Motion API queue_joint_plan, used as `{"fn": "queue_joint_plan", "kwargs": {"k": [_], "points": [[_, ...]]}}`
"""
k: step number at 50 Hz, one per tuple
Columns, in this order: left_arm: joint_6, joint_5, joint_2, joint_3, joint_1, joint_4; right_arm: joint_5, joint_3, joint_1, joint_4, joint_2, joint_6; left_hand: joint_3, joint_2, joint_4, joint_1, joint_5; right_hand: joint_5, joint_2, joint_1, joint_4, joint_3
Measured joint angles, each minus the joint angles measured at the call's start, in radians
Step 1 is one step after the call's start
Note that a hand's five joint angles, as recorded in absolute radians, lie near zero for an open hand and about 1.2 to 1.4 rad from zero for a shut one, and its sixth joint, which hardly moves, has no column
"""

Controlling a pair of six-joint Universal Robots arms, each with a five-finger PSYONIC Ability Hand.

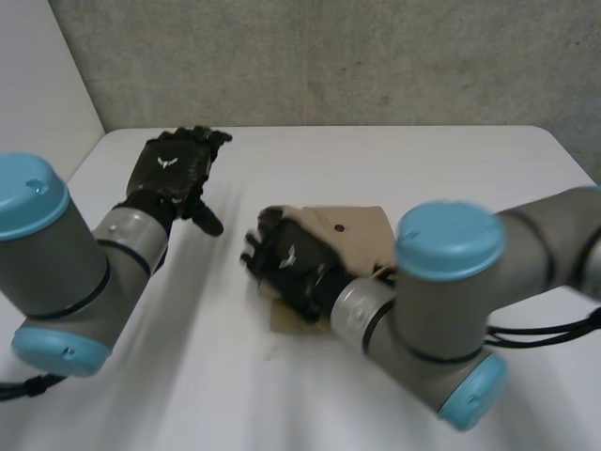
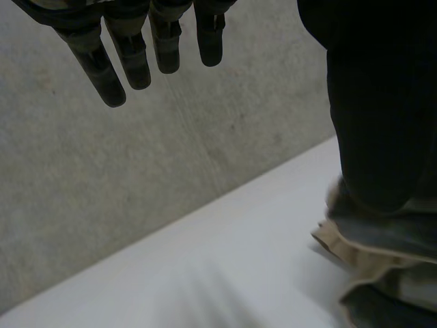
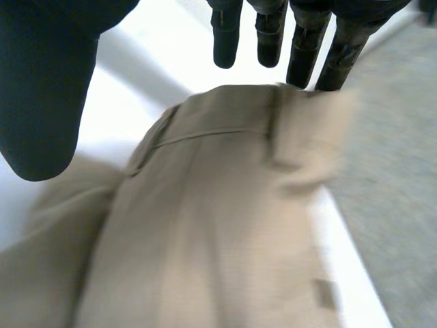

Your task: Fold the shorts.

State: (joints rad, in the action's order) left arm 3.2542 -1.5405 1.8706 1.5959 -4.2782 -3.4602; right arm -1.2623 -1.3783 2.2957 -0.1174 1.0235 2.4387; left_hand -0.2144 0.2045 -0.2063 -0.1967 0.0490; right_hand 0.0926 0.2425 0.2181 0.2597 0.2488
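Desk [image 1: 423, 160]: white, its far edge set against a grey wall [image 1: 329, 56], its far corners rounded. Bare surface is seen along the whole far edge, across the left half and along the near edge between the two arms. The near right part is crossed by the right arm. Shorts [image 1: 362, 228]: tan, laid in a compact shape about the middle of the desk, well apart from every edge, with a dark button seen on the upper face. In the right wrist view a waistband with belt loops is seen at the end nearest the fingertips. Right hand [image 1: 293, 268]: placed over the left part of the shorts, its palm turned down to the cloth. Its fingers [image 3: 225, 41] are held straight and released, with the tips at the waistband edge and the thumb spread out to the side over the desk. Whether the cloth is pressed cannot be told. Left hand [image 1: 174, 169]: held near the far left corner of the desk, well apart from the shorts, with open desk between. Its fingers [image 2: 95, 61] are straight and released, nothing is grasped, and they are seen against the wall in the left wrist view.
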Motion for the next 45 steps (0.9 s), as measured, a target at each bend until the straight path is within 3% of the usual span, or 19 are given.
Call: {"fn": "queue_joint_plan", "kwargs": {"k": [3, 4, 7, 14, 22, 30, 36, 45], "points": [[0.001, -0.001, 0.014, -0.023, 0.002, -0.003, -0.003, -0.003, -0.019, -0.008, 0.025, 0.055, 0.000, 0.000, 0.000, 0.000, 0.000, -0.022, -0.022, -0.012, -0.024, -0.035], [0.000, -0.003, 0.054, -0.087, 0.011, -0.004, -0.012, -0.002, -0.080, -0.026, 0.087, 0.214, 0.000, 0.000, 0.000, 0.000, 0.000, -0.022, -0.022, -0.012, -0.024, -0.035], [-0.002, -0.002, 0.101, -0.155, 0.030, 0.000, -0.021, 0.009, -0.151, -0.034, 0.139, 0.403, 0.000, 0.000, 0.000, 0.000, 0.000, -0.022, -0.022, -0.012, -0.024, -0.035], [-0.012, -0.001, 0.255, -0.328, 0.126, 0.052, -0.048, 0.076, -0.237, 0.033, 0.108, 0.641, 0.000, 0.000, 0.000, 0.000, 0.000, -0.022, -0.022, -0.012, -0.024, -0.035], [-0.072, -0.017, 0.412, -0.439, 0.206, 0.202, -0.101, 0.209, -0.241, 0.214, -0.100, 0.616, -0.002, 0.002, -0.003, -0.003, 0.002, -0.022, -0.022, -0.012, -0.024, -0.035], [-0.059, -0.159, 0.504, -0.456, 0.220, 0.308, -0.175, 0.250, -0.239, 0.267, -0.229, 0.484, -0.002, 0.002, -0.003, -0.003, 0.002, -0.022, -0.022, -0.036, -0.024, -0.035], [0.039, -0.201, 0.525, -0.454, 0.223, 0.318, -0.217, 0.236, -0.240, 0.264, -0.231, 0.389, -0.001, 0.002, -0.003, -0.003, 0.000, -0.022, -0.022, -0.061, -0.024, -0.035], [0.116, -0.148, 0.432, -0.439, 0.253, 0.316, -0.218, 0.197, -0.237, 0.247, -0.088, 0.387, 0.000, 0.000, -0.001, 0.000, 0.000, -0.024, -0.022, -0.061, -0.024, -0.035]]}}
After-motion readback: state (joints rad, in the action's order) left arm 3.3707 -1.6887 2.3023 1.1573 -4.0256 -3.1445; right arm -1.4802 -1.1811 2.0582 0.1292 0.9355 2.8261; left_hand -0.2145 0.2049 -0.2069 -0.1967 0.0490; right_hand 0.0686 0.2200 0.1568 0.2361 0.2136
